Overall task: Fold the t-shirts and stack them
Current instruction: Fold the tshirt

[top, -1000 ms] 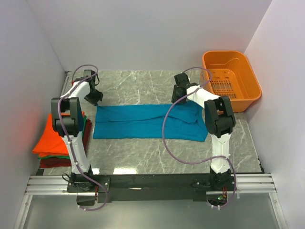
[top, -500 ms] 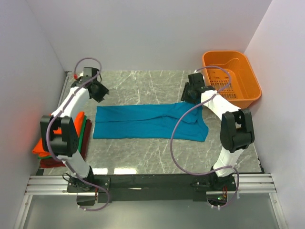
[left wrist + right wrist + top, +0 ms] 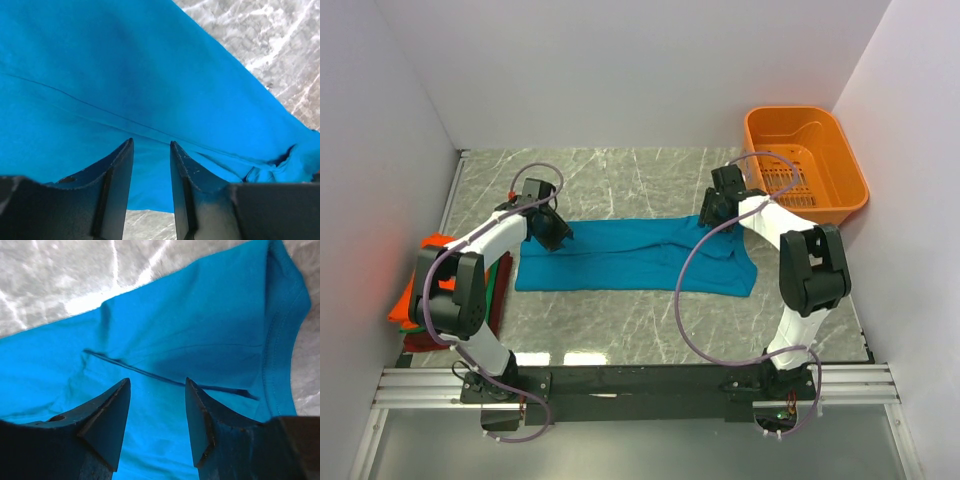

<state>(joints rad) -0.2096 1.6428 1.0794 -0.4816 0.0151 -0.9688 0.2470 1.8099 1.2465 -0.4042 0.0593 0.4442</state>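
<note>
A teal-blue t-shirt (image 3: 630, 255) lies across the middle of the marble table, folded into a long strip. My left gripper (image 3: 558, 232) hovers over its far left edge, open; in the left wrist view its fingers (image 3: 151, 145) frame bare blue cloth (image 3: 125, 75) with nothing between them. My right gripper (image 3: 712, 212) is at the strip's far right corner, open too, its jaws (image 3: 156, 382) spread above the cloth (image 3: 200, 335) near a fold line. A stack of folded t-shirts, orange (image 3: 425, 290) on top with green and dark red beneath, sits at the left edge.
An orange plastic basket (image 3: 807, 165) stands at the back right corner. White walls close in the table on the left, back and right. The arms' bases and a black rail (image 3: 640, 385) run along the near edge.
Both arms swung a little to the right and toward the near side and rose over the shirt's far edge, the left one moving rightward to the left corner. The right jaws have widened.
</note>
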